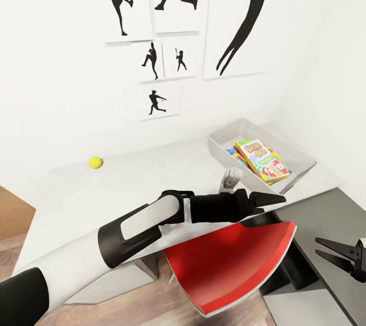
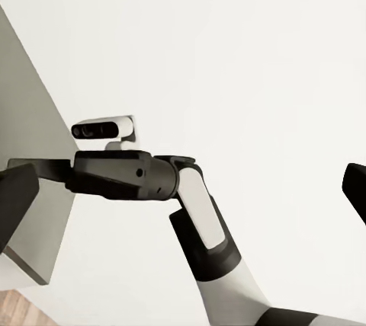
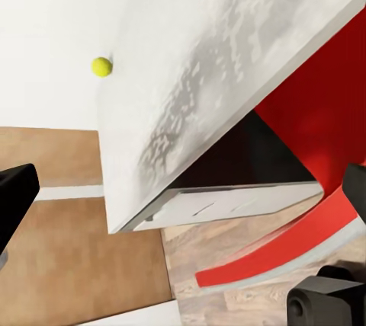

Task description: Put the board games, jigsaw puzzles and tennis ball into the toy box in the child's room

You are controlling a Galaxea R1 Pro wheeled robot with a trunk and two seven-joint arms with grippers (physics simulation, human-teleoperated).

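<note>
The light-grey toy box [image 1: 297, 155] sits at the table's [image 1: 152, 173] far right corner, long axis slanting toward the wall, holding the "Skip-Bo" box [image 1: 262, 159]. The tennis ball [image 1: 95, 163], small and yellow-green, lies by the back edge. Both the left gripper [image 1: 277, 199] and the right gripper [image 1: 325, 249] have their fingers apart, empty.

Our left arm [image 1: 152, 224] in white shells with black joints, grey inset panel, black wrist, white camera module [image 1: 232, 179], black pointed gripper fingers [image 1: 267, 198].
</note>
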